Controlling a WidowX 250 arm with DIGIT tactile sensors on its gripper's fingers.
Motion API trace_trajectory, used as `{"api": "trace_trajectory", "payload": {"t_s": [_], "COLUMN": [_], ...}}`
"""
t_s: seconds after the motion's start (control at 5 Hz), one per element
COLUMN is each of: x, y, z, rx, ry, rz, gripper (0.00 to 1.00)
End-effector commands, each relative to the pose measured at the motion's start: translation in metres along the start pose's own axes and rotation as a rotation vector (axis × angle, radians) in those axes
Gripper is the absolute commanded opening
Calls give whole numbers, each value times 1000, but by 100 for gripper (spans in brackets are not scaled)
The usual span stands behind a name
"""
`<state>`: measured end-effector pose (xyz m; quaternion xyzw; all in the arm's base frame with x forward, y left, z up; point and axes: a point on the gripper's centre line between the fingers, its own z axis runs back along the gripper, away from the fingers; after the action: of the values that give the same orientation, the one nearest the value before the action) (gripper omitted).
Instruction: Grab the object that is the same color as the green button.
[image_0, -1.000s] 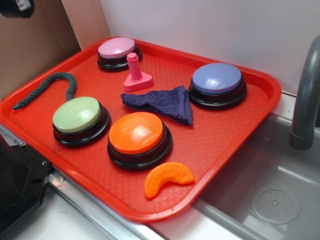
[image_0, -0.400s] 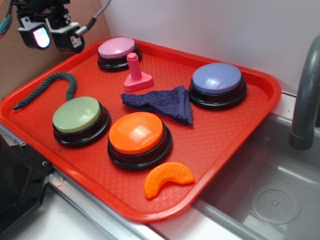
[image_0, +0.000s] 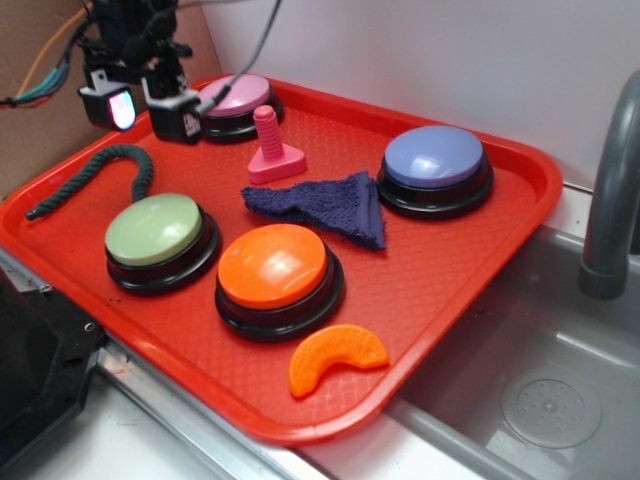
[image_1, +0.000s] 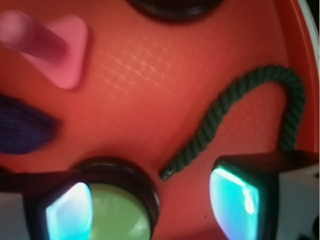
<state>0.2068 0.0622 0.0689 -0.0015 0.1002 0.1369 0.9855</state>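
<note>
Change since earlier frame: gripper (image_0: 146, 108) has come down and to the right, from the tray's far left corner to a spot above the tray in front of the pink button (image_0: 236, 100); nothing on the tray has moved.
Gripper state: jaws stand apart, empty; I see both fingers (image_1: 240, 200) lit cyan inside in the wrist view, with the green button dome and the rope's end between them.
Writing: I can read no labels or brand marks in either view.
Rope (image_0: 95, 177): dark green, twisted, cane-shaped, lying flat on the red tray (image_0: 450, 270) along its left edge, hook end toward the far side.
Rope versus gripper: exterior view puts it below and to the left of the fingers, not touching. Wrist view (image_1: 235, 120) shows its straight end pointing between the fingers and its bend running behind the finger on the right side of that picture.
Green button (image_0: 155, 232): just beside the rope's hook end, nearer the camera.
Wrist only: rope twist in detail; green button dome (image_1: 117, 215) at the bottom edge.
Exterior only: orange button (image_0: 272, 266), blue-purple button (image_0: 434, 158), orange crescent (image_0: 335, 355), sink (image_0: 560, 390).
Both views: pink bolt (image_0: 271, 148), purple cloth (image_0: 325, 207).
</note>
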Motion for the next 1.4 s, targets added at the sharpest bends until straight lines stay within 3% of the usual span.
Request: {"api": "trace_trajectory", "payload": {"t_s": [0.0, 0.4, 0.6, 1.2], "x": [9, 2, 1, 24], "y": [17, 49, 58, 16], "z": [-21, -25, -27, -71], "rx": [86, 77, 27, -17], "ry": [8, 4, -9, 84], "rz": [-20, 24, 24, -141], "gripper": [100, 100, 100, 100]}}
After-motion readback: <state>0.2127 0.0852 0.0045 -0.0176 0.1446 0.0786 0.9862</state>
